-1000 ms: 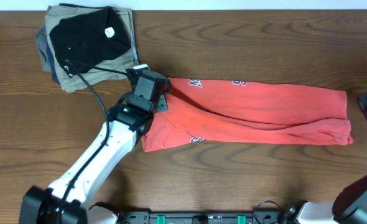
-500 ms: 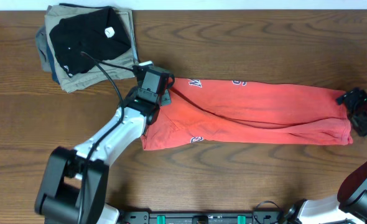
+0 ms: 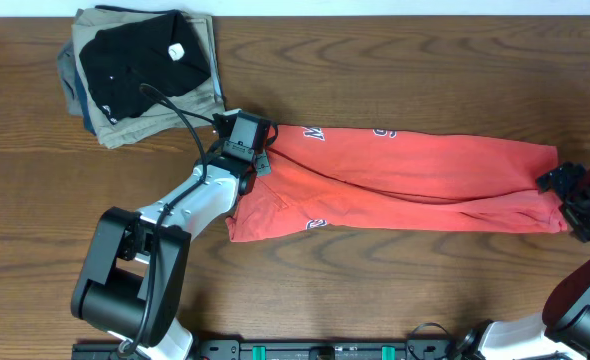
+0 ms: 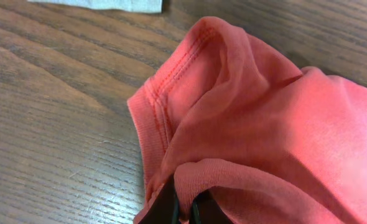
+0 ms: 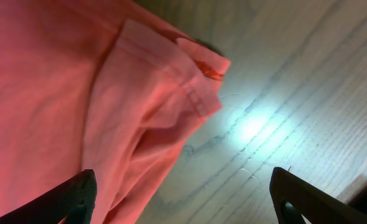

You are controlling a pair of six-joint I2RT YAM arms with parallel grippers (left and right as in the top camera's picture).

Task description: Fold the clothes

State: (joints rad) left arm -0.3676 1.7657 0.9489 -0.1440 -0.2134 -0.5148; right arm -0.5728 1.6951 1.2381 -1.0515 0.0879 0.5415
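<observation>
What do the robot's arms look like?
The left arm is a white tube with chunky black joints, and a thin black cable runs along it. The left pincer is black with narrow fingers. The right pincer is black too, and the right arm looks dark.

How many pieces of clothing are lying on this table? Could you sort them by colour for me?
Red-orange T-shirt: 1
Black folded garment: 1
Khaki folded garment: 1
Blue folded garment: 1
Grey folded garment: 1
Total: 5
</observation>
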